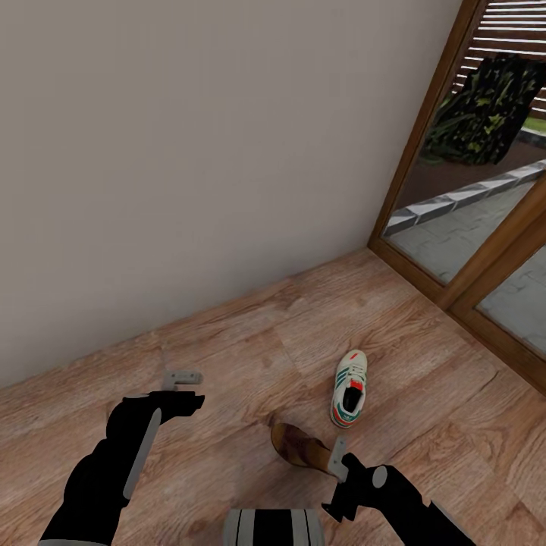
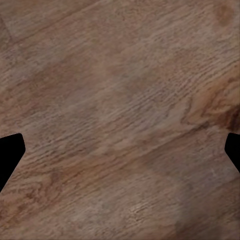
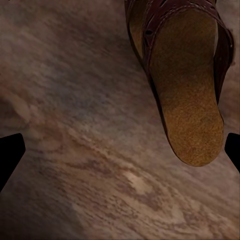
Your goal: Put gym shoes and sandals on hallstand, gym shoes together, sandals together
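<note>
Right pincer (image 1: 339,455) hangs low over the light brown wood-grain plank floor (image 1: 250,341), fingers spread wide, nothing held. Just ahead of it lies one dark reddish-brown leather sandal with tan footbed (image 1: 299,447); in the right wrist view the sandal (image 3: 187,85) sits between the tips, close to the right-hand one, heel end towards the camera, long axis running roughly away from the pincer. So the coming grasp probably needs a sideways shift plus a short reach.

Left pincer (image 1: 184,387) also wide open and empty, well apart from the sandal, bare planks under it (image 2: 120,120) (right arm is clearly the nearer one).

White low sneaker with green side stripes and red-orange accents (image 1: 349,387) lies just beyond the sandal, toe pointing away, not touching it. Nothing blocks the approach. Plain beige wall (image 1: 189,152) behind; wood-framed glass door (image 1: 455,227) at right.
</note>
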Available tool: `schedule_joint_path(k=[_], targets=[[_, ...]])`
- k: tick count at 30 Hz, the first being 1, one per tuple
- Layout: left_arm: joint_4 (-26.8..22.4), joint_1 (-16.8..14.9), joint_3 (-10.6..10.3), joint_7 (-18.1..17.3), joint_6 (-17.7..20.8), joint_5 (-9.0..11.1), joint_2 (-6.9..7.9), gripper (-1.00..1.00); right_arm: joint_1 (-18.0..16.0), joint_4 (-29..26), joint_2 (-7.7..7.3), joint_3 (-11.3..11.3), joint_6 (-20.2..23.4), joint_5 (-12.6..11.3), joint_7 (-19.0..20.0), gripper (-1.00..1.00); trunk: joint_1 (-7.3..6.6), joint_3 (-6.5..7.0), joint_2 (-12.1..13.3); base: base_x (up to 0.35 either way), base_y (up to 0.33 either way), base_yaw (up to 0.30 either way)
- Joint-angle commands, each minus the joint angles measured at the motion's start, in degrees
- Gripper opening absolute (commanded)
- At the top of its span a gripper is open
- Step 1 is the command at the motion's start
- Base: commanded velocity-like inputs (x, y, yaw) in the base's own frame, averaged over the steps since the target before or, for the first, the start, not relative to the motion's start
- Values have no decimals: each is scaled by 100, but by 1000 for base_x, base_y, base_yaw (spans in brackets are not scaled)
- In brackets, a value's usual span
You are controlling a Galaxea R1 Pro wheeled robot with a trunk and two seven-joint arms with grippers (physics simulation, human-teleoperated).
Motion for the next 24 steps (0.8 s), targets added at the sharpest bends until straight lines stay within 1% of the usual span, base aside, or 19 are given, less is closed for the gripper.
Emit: schedule_joint_path(k=[1, 9, 13, 16, 24], targets=[[0, 0, 1, 0, 0, 0, 0, 100, 0, -1, 1, 0, -1, 0, -5, 100, 0, 0, 0, 0, 0, 0], [0, 0, -5, 0, 0, 0, 0, 100, 0, -5, -5, -35, 5, 5, -20, 100, 0, 0, 0, 0, 0, 0], [0, 0, -5, 0, 0, 0, 0, 100, -3, -7, -6, -162, 6, 19, -26, 100, 0, 0, 0, 0, 0, 0], [0, 0, -5, 0, 0, 0, 0, 100, -4, -7, -8, -205, 7, 29, -29, 100, 0, 0, 0, 0, 0, 0], [0, 0, -5, 0, 0, 0, 0, 100, -4, -7, -190, -267, 7, 279, -31, 100, 0, 0, 0, 0, 0, 0]])
